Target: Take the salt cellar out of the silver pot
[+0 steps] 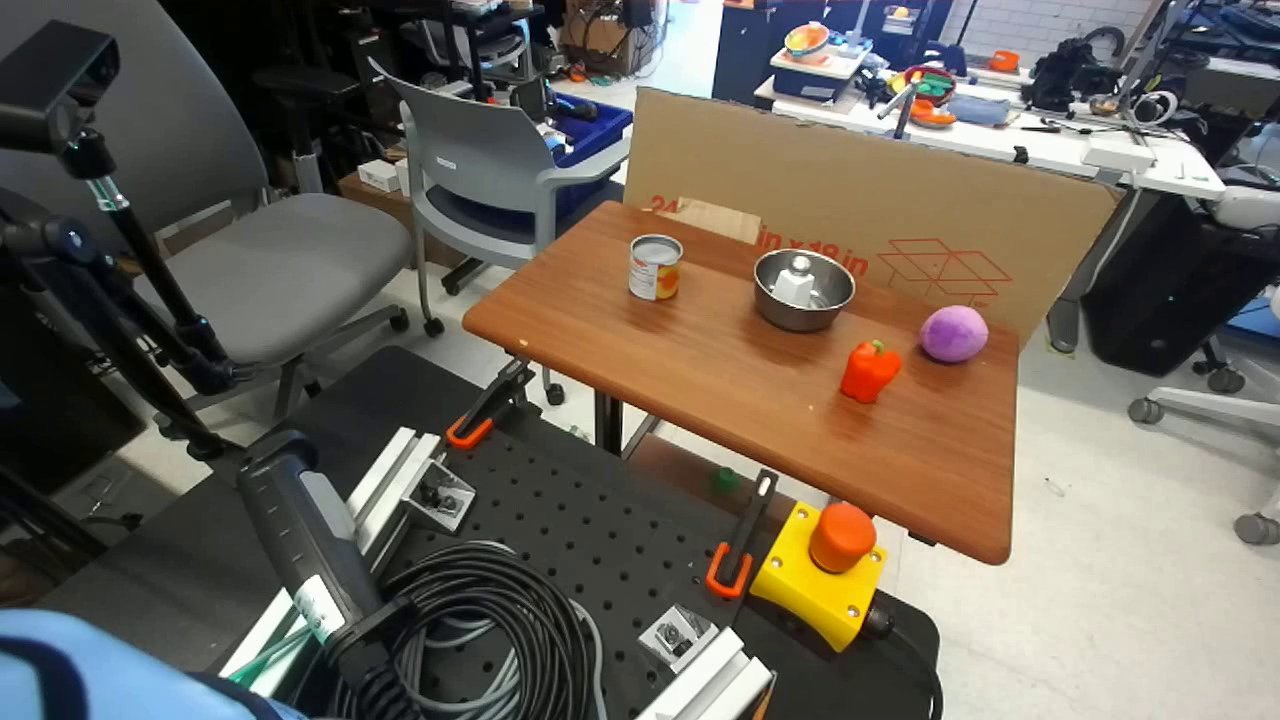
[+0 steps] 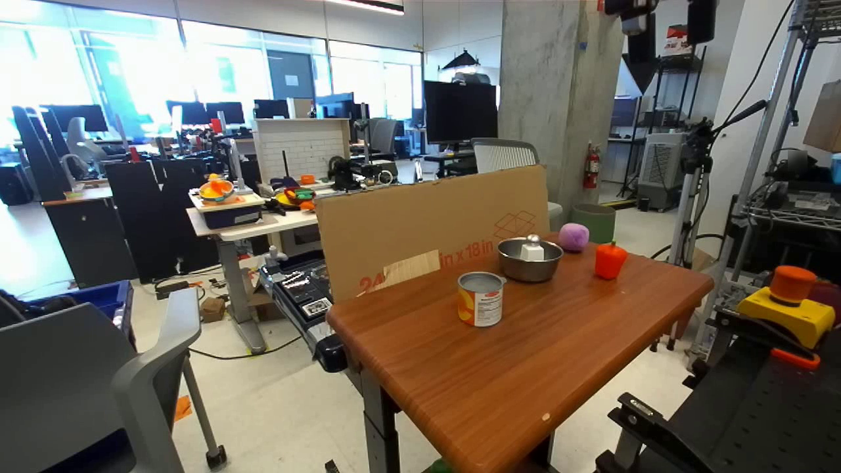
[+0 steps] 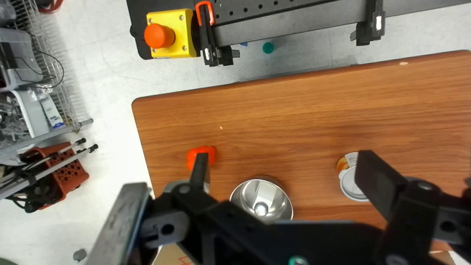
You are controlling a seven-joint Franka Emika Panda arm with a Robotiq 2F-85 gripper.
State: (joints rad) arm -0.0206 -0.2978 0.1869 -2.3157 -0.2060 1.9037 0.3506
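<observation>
The salt cellar [image 1: 795, 287] is a whitish shaker with a silvery round top. It stands inside the silver pot [image 1: 803, 319], and its top shows above the rim in both exterior views. In an exterior view the salt cellar [image 2: 532, 251] looks upright in the pot [image 2: 529, 269]. The wrist view looks down on the salt cellar [image 3: 265, 193] in the pot [image 3: 288, 202]; the gripper body hides part of the pot's lower edge. My gripper [image 3: 283, 154] is open and empty, its fingers wide apart above the table, with the pot showing between and below them.
The wooden table [image 1: 640, 340] also bears a can [image 1: 655, 268], an orange-red pepper [image 1: 870, 372] and a purple ball [image 1: 953, 334]. A cardboard sheet [image 1: 820, 180] stands along the far edge. A yellow box with an orange button [image 1: 820, 575] sits on the black bench.
</observation>
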